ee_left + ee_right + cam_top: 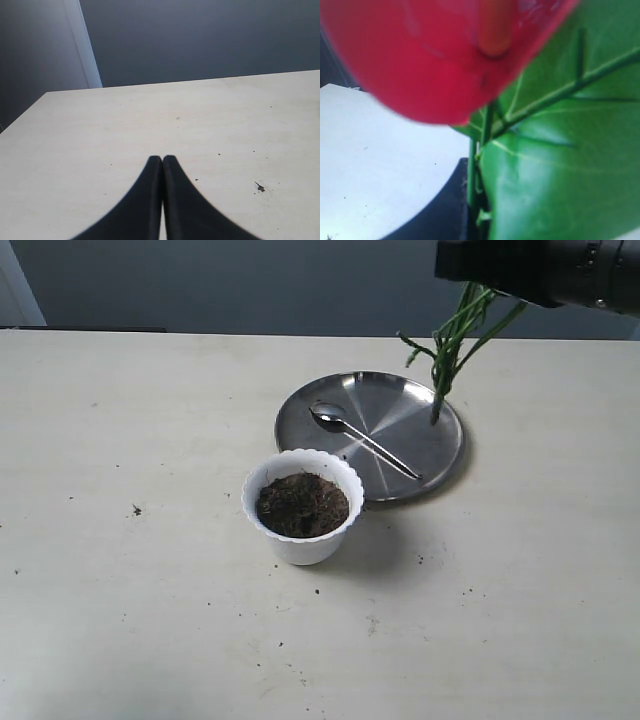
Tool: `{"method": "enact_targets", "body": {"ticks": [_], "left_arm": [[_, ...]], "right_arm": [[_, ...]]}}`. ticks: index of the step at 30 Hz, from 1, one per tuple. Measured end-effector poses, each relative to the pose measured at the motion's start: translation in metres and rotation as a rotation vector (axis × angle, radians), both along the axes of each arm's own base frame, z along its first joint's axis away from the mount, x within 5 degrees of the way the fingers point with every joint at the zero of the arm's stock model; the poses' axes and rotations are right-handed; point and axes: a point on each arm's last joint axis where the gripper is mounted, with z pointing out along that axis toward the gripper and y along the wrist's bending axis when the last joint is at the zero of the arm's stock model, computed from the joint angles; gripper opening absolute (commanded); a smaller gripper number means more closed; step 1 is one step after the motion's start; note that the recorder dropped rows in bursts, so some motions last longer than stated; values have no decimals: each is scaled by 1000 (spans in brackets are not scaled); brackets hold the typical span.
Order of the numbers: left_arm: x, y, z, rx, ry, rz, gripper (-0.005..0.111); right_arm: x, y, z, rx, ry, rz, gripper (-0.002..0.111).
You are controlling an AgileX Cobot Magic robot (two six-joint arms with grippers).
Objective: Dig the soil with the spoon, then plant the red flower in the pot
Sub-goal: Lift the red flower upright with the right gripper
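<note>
The white scalloped pot [303, 543] stands mid-table, filled with dark soil [302, 505]. Just behind it lies the silver spoon [365, 440] on a round steel plate [425, 405], bowl toward the left. The red flower hangs from my right gripper [482, 278] at the top right; only its green stems [447, 355] show there, their ends reaching down to the plate's far side. In the right wrist view the red petal [420, 60], orange spike [492, 30] and green leaf [560, 175] fill the picture, with my right gripper [475, 167] shut on the stems. My left gripper [162, 159] is shut and holds nothing, over bare table.
Small crumbs of soil dot the cream table [120, 620], one clump at the left [136, 509]. A dark wall runs behind the table's far edge. The black right arm [570, 270] crosses the top right corner.
</note>
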Motion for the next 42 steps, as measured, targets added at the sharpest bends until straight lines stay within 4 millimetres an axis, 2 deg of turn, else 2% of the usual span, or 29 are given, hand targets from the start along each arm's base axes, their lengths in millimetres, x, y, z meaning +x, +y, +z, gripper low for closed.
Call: {"method": "enact_targets", "body": {"ticks": [4,8,11,16,20,22,25,29,31,33,37,40,42], "left_arm": [[0,0,0,0,0,0,0],[0,0,0,0,0,0,0],[0,0,0,0,0,0,0],[0,0,0,0,0,0,0],[0,0,0,0,0,0,0],[0,0,0,0,0,0,0],[0,0,0,0,0,0,0],[0,0,0,0,0,0,0],[0,0,0,0,0,0,0],[0,0,0,0,0,0,0],[0,0,0,0,0,0,0],[0,0,0,0,0,0,0],[0,0,0,0,0,0,0]], "right_arm": [[4,23,-9,-44,-8,53,-1],[18,38,-7,-51,-19,62,-1],[29,41,10,-10,-95,17,-1],[40,36,44,56,-327,-117,-1],[42,29,58,101,-454,-229,-1],[44,27,61,42,-503,-261,-1],[50,23,59,-162,-555,-333,-1],[64,13,52,-339,-498,-510,-1],[66,10,47,-367,-454,-538,-1],[67,13,41,-297,-375,-515,-1],[65,30,33,25,-198,-406,-1],[63,41,27,171,-124,-327,-1],[60,46,20,206,-95,-286,-1]]}}
